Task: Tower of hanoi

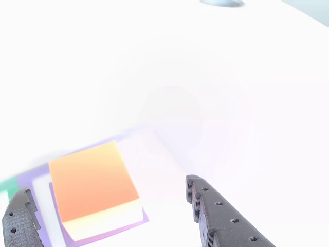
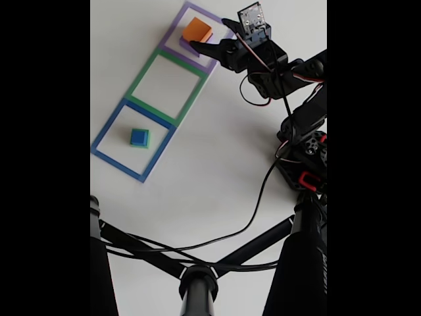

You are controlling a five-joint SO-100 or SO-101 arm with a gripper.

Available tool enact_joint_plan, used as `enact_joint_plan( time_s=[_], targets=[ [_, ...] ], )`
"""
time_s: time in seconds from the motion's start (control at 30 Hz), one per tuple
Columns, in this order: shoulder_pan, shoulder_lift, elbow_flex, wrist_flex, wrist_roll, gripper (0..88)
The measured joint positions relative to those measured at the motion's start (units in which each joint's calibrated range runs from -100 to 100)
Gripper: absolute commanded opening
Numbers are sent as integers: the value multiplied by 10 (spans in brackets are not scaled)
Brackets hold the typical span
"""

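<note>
Claw (image 1: 110,206) wide open, fingers either side of orange cube (image 1: 92,180), gripping nothing. Orange cube sits on purple cube (image 2: 187,46) inside purple square outline (image 2: 172,29). Blue cube (image 2: 139,136) stacked on green cube (image 2: 131,144) in blue outline (image 2: 108,125) at far end. Green outline (image 2: 141,76) between them holds nothing. Judgement: mid-task, two stacks of two, tower not yet merged on white tabletop (image 2: 217,178).

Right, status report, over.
Gripper open, straddling orange cube stacked on purple cube. Blue cube on green in blue square. Nothing blocking.
</note>
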Motion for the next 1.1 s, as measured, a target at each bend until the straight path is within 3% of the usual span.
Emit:
enact_joint_plan(
  time_s=[1.1],
  targets=[
    [-20,176,-70,-132,0,333]
  ],
)
